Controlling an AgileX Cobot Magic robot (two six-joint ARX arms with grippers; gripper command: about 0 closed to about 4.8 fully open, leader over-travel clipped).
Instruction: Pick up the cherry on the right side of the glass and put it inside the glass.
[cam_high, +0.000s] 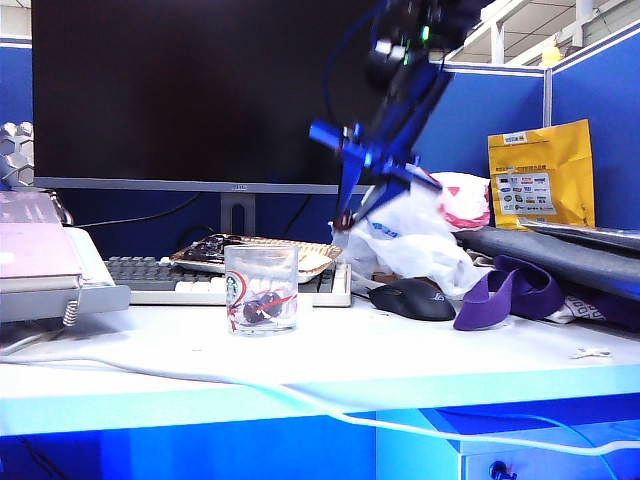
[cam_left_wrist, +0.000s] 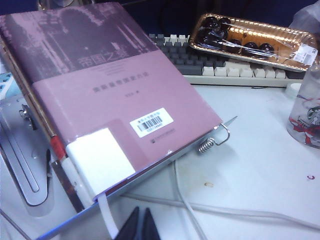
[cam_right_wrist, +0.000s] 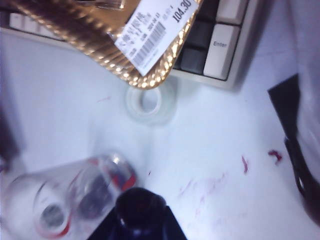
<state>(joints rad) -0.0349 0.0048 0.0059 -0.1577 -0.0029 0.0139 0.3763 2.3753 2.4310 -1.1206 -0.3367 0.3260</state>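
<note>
Right gripper (cam_right_wrist: 140, 216), pinching the cherry (cam_right_wrist: 140, 202) above and beside the glass (cam_right_wrist: 60, 207), may drop it outside if you release now; left gripper (cam_left_wrist: 141, 226) sits closed by the book (cam_left_wrist: 100, 95).

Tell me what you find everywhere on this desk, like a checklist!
Surface: white desk, with small red stains.
Job's things: glass upright on the desk; cherry looks pinched in the right tool, not yet in the glass.
Clutter: book, keyboard, gold tray lying on it, mouse, white bag, purple cloth, tape roll.
Grippers: right tool raised above the desk, right of the glass, shut on the cherry; left tool low by the book, shut, empty.
Cables: white cable along the desk front.
Surroundings: dark monitor, blue partition, yellow bag.
</note>
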